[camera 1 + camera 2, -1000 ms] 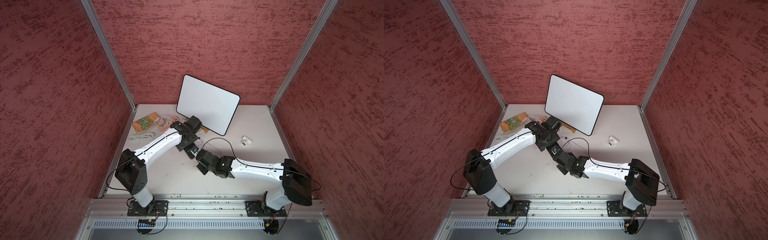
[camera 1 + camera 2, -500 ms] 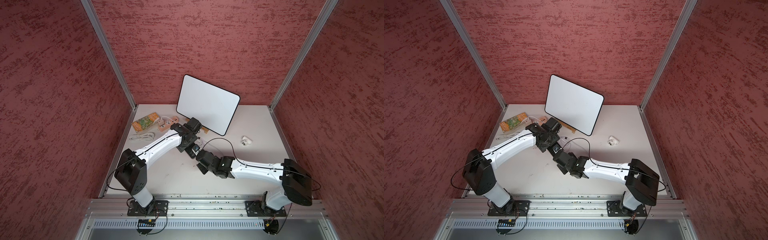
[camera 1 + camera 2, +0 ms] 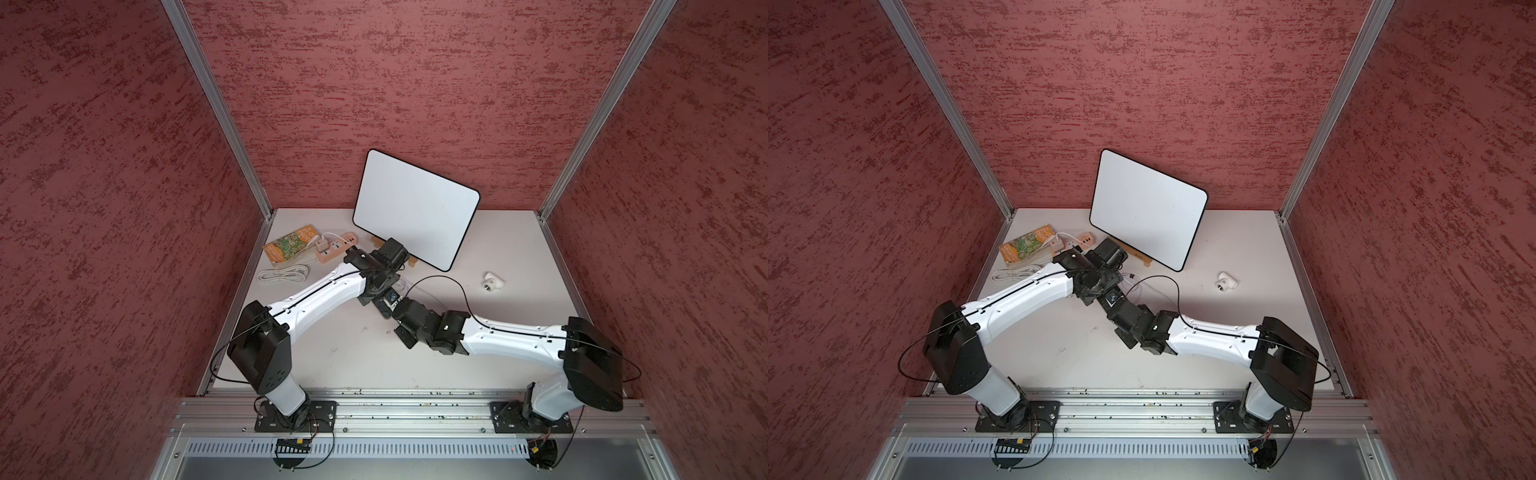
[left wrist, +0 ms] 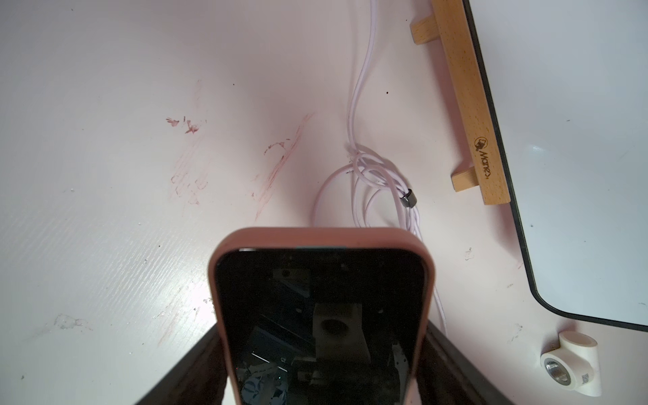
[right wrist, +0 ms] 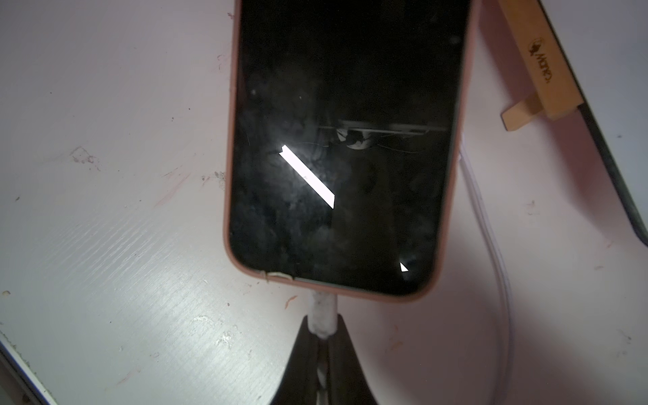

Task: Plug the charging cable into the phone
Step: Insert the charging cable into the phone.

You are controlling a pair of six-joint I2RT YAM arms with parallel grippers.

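Right wrist view, entry one: phone (image 5: 343, 140), glossy black screen in a salmon-pink case, face up over the desk (image 5: 105, 245); whether it rests flat cannot be told.

Charging cable (image 5: 322, 310): the white plug end meets the middle of the phone's short bottom edge. How deep it sits cannot be told. The slack runs along one long side of the phone.

Right claw (image 5: 322, 328): closed tight on the plug end, just behind the phone's bottom edge and in line with its long axis.

Left claw (image 4: 321, 336), left wrist view: one dark finger (image 4: 189, 371) against each long side of the case, clamped on the phone.

Same view: the cable's loose coil, cinched by a small dark band, lies just beyond the phone's top end, near the wooden stand (image 4: 466, 105).

Both top views: the two claws meet mid-desk, just in front of the black-rimmed white board (image 3: 415, 208). They hide most of the phone.

Also on the desk:
- pipe fitting (image 3: 493, 283), white, well apart on the right arm's side
- power strip (image 3: 334, 247)
- orange-green printed pack (image 3: 291, 245)
- folded white cord (image 3: 282, 275), by the left wall
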